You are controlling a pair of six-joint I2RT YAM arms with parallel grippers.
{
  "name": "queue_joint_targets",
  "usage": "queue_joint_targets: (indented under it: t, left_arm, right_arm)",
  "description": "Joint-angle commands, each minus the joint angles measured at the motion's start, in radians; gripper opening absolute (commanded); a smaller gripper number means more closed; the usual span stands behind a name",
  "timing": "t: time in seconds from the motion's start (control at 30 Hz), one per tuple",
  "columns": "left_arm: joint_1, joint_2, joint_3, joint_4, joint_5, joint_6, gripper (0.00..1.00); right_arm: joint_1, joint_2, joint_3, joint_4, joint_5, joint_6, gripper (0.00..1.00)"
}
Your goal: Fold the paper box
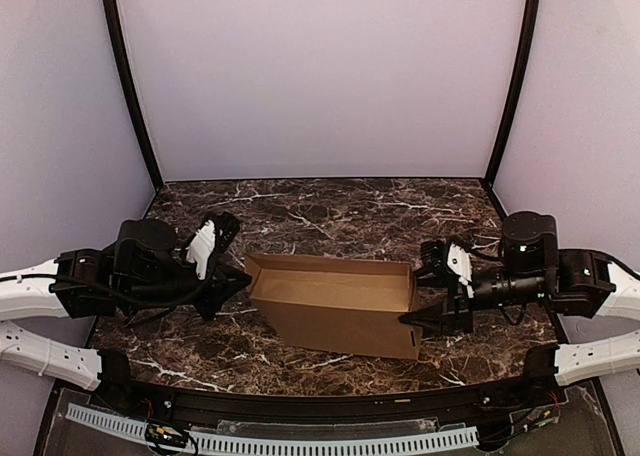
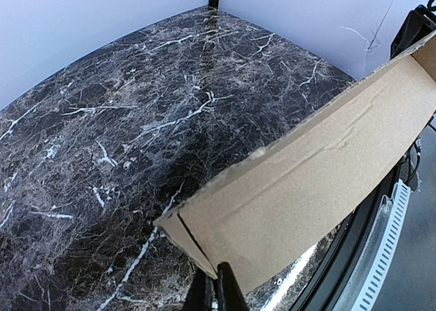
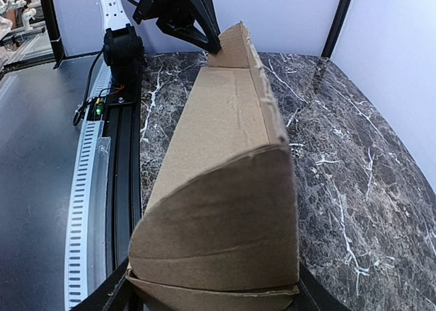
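Top view: I see the paper box (image 1: 335, 306) above mid-tabletop (image 1: 330, 211), already an open-topped carton, left gripper (image 1: 232, 282) and right gripper (image 1: 425, 323) at its ends.
Left wrist: fingers (image 2: 216, 292) narrow, pinching the box's end corner.
Right wrist: fingers barely visible beside the end panel; I judge they hold it.
Left to do: end flaps seem unfinished.

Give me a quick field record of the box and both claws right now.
object: paper box, brown cardboard, open-topped carton shape
position: mid-table above dark marble tabletop
left claw: shut on the box's left end
right claw: gripping the box's right end
box state: held from both ends; right end flap bowed in the right wrist view
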Motion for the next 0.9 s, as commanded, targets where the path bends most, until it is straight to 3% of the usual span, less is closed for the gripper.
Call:
queue_joint_targets:
  t: [0.0, 0.87]
  left_arm:
    - [-0.016, 0.015, 0.061, 0.098, 0.114, -0.007, 0.01]
    - [0.032, 0.029, 0.045, 0.096, 0.157, -0.066, 0.01]
  right_arm:
    - [0.023, 0.025, -0.022, 0.077, -0.004, -0.023, 0.39]
    - [0.041, 0.038, -0.029, 0.072, 0.037, -0.026, 0.39]
